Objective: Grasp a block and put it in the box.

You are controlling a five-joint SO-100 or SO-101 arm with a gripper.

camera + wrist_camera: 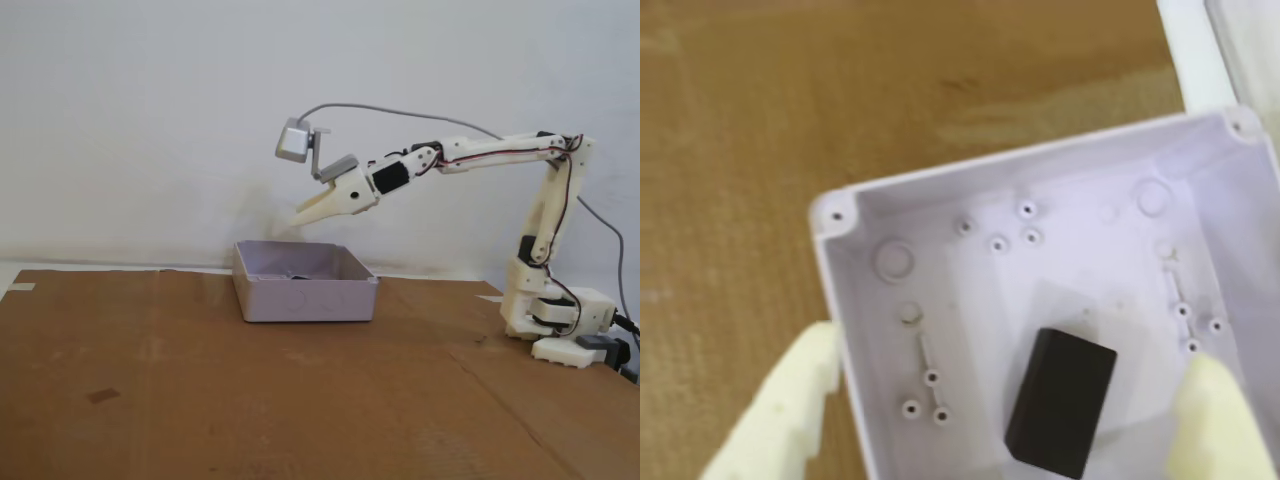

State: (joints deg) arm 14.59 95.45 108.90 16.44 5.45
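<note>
A black rectangular block lies on the floor of the white open-top box, near its front in the wrist view. My gripper hovers above the box with its pale fingers spread wide, one outside the box's left wall and one over the right side; nothing is between them. In the fixed view the gripper points down-left, a little above the box. Only a dark sliver of the block shows over the rim there.
The box stands on a brown cardboard-covered table near the white back wall. The arm's base sits at the right. The box floor has several screw posts. A white edge shows at the wrist view's top right.
</note>
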